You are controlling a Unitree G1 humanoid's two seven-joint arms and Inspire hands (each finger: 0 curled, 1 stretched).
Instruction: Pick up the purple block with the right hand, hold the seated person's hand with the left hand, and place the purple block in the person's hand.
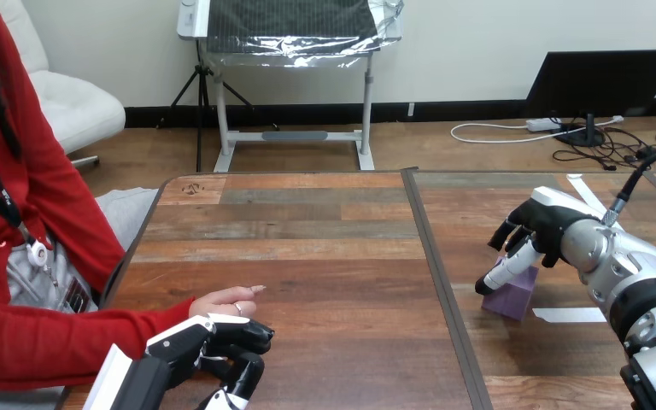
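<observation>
— What is at the far left?
— A person sits at the bench's [307, 231] left side. The person's hand [225, 301] rests on the wood near the front edge, its fingertips pointing to the right.

— And the robot's left hand?
— The left hand [209, 344] comes up from the bottom edge and hovers well above the bench, on the near side of the person's hand, not gripping it. I cannot tell whether it touches the person's hand.

— What is in the middle?
— Bare planks, then a dark seam [434, 265] running from the far edge toward the front and splitting the bench top in two.

— Where is the purple block?
— The purple block [517, 295] stands on the bench right of the seam, well apart from the person's hand.

— And the right hand?
— The right hand [536, 232] hangs over the block's top, its arm reaching in from the right edge. I cannot tell whether it is closed on the block or only has its fingers down beside it. A white strip [568, 314] lies flat just to the block's right.
</observation>
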